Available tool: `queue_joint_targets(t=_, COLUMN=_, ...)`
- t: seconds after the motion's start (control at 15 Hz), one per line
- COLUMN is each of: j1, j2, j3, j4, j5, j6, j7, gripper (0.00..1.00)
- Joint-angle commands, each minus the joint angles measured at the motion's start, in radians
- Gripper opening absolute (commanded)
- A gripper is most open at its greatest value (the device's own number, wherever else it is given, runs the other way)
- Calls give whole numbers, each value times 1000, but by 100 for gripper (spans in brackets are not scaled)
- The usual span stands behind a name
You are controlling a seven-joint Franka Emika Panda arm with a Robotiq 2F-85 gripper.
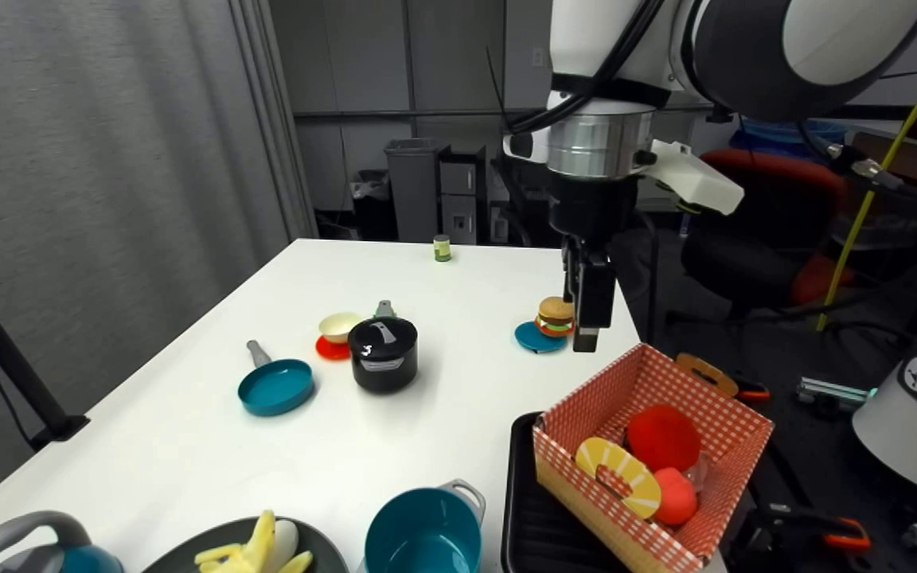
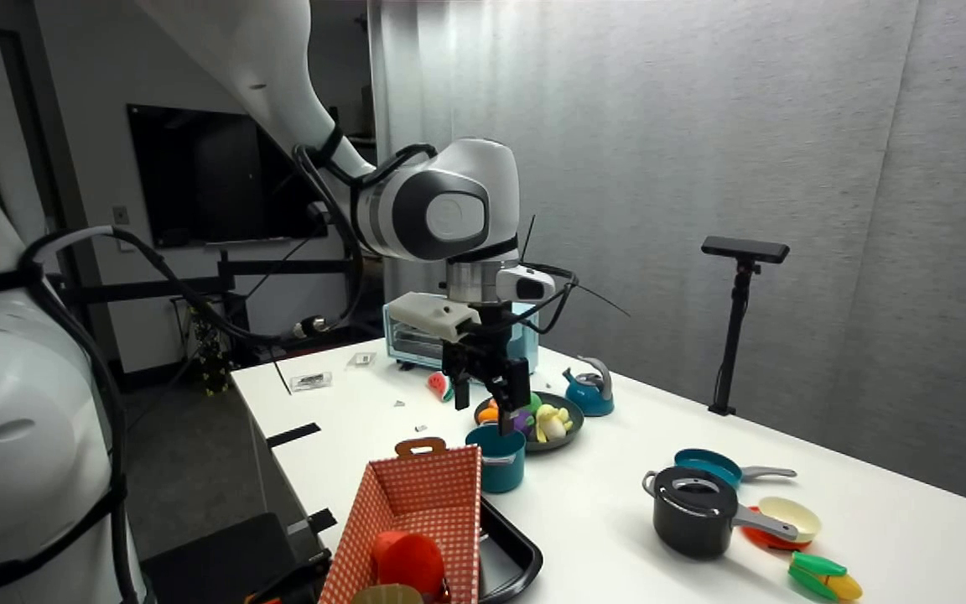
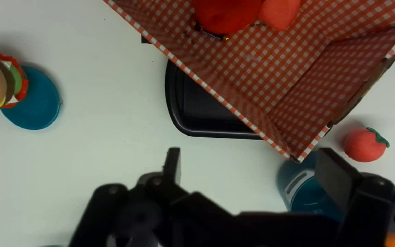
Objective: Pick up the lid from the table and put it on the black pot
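Lid [image 2: 695, 492] on black pot [image 2: 688, 533], fingers [image 3: 336, 176] wide apart.

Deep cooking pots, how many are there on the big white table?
2: the squat black cylindrical pot beside the shallow round teal pan, and the deep teal cylindrical pot near the rectangular red-checked box. More could be hidden.

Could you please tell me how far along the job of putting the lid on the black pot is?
Done, it seems: in both exterior views the lid appears to cover the black pot.
In hand: nothing; the end effector is open and empty, hanging well apart from the pot.
Left: probably only checking that the lid is fully seated, which these views do not quite settle.
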Motion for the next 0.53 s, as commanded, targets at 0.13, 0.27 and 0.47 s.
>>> queue_joint_targets(t=0.13, j1=-18, j2=-102, j3=30, j4=-101, j5=10, j6=27, j7=5, gripper=100)
queue_joint_targets(t=0.27, j1=-20, j2=-44, j3=32, j4=-58, j5=8, j6=11, j7=-3, gripper=100)
queue_joint_targets(t=0.47, j1=-19, j2=-69, j3=35, j4=-79, j5=8, j6=11, j7=-2, gripper=100)
